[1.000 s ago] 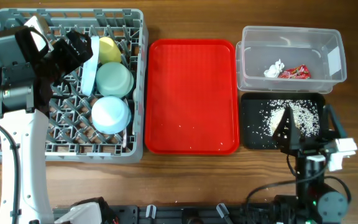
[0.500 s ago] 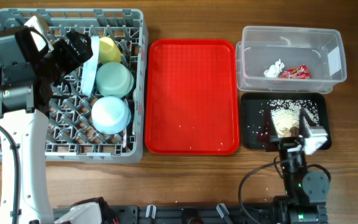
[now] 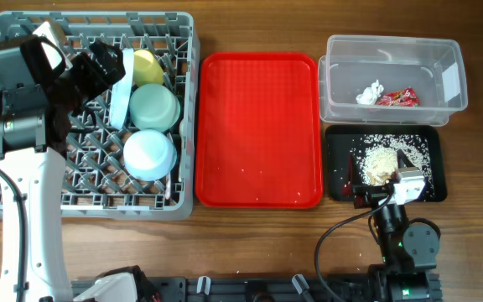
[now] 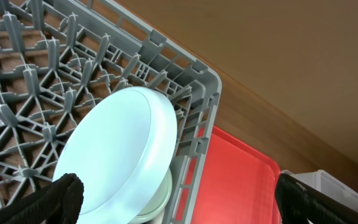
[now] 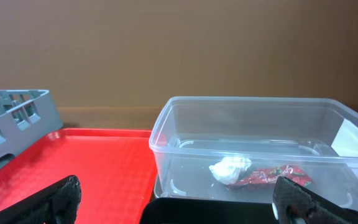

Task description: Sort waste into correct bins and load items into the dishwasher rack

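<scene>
The left claw (image 4: 176, 202) hangs released over the dishwasher rack (image 3: 90, 210), where the pale blue plate (image 3: 120, 88) stands on edge beside the yellow cup (image 3: 147, 65) and two bowls (image 3: 155, 106) (one greenish, one bluer). The right claw (image 5: 179, 202), likewise spread wide and empty, sits at the near edge of the black tray (image 3: 338, 164) holding the food scraps (image 3: 381, 164), while the tissue (image 3: 369, 92) and wrapper (image 3: 397, 98) lie touching in the clear tub (image 3: 392, 50). The red tray (image 3: 258, 126) lies between rack and bins.

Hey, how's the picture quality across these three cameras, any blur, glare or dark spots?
Overhead: evenly lit and sharp, no strong glare on the red tray. Left wrist: pale blue plate crisp, left gripper's fingertips dark and blurred. Right wrist: clear tub sharp, right gripper's fingertips out of focus.
</scene>
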Tool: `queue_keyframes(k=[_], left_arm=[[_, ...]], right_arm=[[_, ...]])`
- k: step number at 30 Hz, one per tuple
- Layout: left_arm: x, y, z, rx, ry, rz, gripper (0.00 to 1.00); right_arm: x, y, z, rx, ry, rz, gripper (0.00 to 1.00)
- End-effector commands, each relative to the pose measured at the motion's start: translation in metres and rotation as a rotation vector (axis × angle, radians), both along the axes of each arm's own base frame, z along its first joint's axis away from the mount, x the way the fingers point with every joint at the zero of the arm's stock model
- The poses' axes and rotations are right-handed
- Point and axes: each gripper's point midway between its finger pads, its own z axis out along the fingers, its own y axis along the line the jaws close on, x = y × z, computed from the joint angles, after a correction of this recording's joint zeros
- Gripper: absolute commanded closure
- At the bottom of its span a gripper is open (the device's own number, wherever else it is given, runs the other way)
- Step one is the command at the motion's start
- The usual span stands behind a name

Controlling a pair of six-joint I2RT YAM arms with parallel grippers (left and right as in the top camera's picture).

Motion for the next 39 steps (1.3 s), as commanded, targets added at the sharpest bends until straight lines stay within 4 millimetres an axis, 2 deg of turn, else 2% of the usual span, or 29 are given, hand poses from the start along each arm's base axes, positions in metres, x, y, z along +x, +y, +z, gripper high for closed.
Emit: queue_keyframes(k=[1, 30, 34, 36, 39], left_arm=[[0.001, 0.000, 0.001, -0.016, -0.004, 0.000, 0.00], [0.001, -0.003, 0.001, -0.016, -0.004, -0.008, 0.00], [-0.019, -0.007, 0.025, -0.002, -0.074, -0.010, 0.00], [-0.042, -0.012, 0.034, 0.005, -0.116, -0.011, 0.00], [-0.079, -0.019, 0.033, 0.015, -0.163, -0.011, 0.00]], right_arm=[[0.000, -0.001, 0.003, -0.015, -0.015, -0.010, 0.00], [-0.001, -0.001, 0.003, -0.015, -0.016, -0.010, 0.00], [-0.001, -0.001, 0.003, -0.015, -0.015, -0.010, 0.00], [-0.001, -0.001, 0.003, -0.015, -0.015, -0.010, 0.00], [-0.001, -0.001, 0.003, -0.015, -0.016, -0.010, 0.00]])
